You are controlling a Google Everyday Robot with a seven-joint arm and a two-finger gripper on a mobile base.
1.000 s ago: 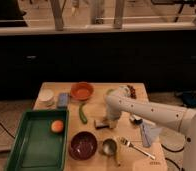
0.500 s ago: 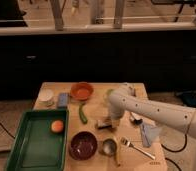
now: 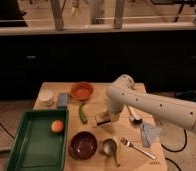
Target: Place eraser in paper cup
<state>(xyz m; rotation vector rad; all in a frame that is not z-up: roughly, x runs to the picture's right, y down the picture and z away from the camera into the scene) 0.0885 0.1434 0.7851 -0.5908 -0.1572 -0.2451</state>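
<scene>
eraser (image 3: 102, 120): dark top, pale base | claw (image 3: 109, 117): clenched, right over it | paper cup (image 3: 46, 96): white, well apart

We found the end effector (image 3: 107, 118) low over the middle of the bench (image 3: 93, 106), closed on the eraser (image 3: 103, 120). Toward the paper cup (image 3: 46, 96) at the far-left corner stood a green vegetable (image 3: 83, 113), a blue block (image 3: 62, 100) just beside the cup, and an orange bowl (image 3: 82, 90). Bare bench lay between vegetable and eraser.
</scene>
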